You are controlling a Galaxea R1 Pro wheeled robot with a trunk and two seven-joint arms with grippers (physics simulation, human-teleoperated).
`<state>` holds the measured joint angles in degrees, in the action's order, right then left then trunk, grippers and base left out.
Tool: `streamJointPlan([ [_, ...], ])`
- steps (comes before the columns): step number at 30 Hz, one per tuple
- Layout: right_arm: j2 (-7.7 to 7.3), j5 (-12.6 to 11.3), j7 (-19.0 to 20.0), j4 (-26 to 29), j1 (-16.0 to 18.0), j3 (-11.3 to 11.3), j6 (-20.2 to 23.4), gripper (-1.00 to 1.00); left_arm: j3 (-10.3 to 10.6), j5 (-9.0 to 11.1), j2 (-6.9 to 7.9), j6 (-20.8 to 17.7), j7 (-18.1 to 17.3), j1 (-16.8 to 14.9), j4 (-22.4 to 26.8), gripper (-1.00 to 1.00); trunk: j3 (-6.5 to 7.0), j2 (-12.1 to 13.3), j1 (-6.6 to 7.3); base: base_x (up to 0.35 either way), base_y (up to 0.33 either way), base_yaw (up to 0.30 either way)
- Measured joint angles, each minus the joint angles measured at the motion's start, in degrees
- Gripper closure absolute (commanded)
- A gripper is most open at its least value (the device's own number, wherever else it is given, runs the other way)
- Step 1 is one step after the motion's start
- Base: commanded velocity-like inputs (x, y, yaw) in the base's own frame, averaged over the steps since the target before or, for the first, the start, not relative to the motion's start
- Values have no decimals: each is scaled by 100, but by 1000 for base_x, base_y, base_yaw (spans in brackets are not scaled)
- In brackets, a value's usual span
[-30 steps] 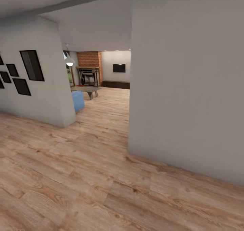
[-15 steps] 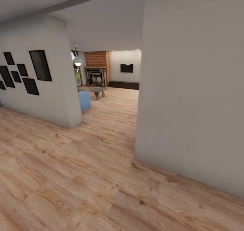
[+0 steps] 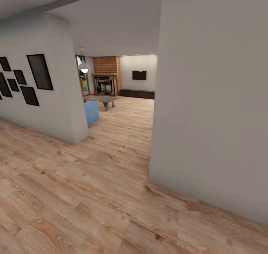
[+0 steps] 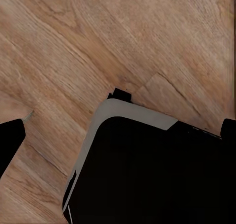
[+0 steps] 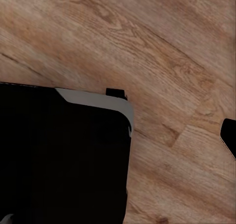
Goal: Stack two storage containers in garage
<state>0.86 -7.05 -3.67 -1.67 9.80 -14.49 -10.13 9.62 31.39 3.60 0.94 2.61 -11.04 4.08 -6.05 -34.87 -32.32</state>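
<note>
— My left hand [image 4: 118, 130] hangs over bare plank floor [image 3: 93, 194]; I see one dark fingertip [image 4: 11, 140] at one edge of its camera and another at the far edge, wide apart with nothing between them but my own dark base [image 4: 147, 175] below. The right hand I cannot judge — one dark fingertip [image 5: 228, 135] shows at the frame's edge, the other is out of sight.

— And the containers?

— Not in sight from here. I would look for them in the living room [image 3: 115, 86], through the opening ahead, where the brick fireplace [image 3: 105, 81] stands.

— How do you get there cleanly?

— I'd steer between the two wall ends: the grey wall [image 3: 212, 105] on my right comes close, the wall with the black frames [image 3: 33, 79] sits on my left. I'd keep to the middle of the gap, arms tucked, and slow down before the blue seat [image 3: 91, 112] and the low coffee table [image 3: 100, 97] just past the left corner.

— The floor?

— Light wood planks, flat and matte, running unbroken into the far room — easy rolling, I judge. A pendant lamp [image 3: 84, 68] hangs there, and a dark screen [image 3: 139, 75] is on the back wall.
</note>
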Motion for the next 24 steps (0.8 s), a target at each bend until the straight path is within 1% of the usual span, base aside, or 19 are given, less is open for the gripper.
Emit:
streamJointPlan([
  [10,53,-16,19,0,-3,4,40,-100,0,0,0,-3,-1,0,-5,-100,0,0,0,323,0,8],
  [24,22,-36,26,0,0,13,-13,-100,0,-17,0,-12,-8,1,-5,-100,0,0,0,324,0,257],
])
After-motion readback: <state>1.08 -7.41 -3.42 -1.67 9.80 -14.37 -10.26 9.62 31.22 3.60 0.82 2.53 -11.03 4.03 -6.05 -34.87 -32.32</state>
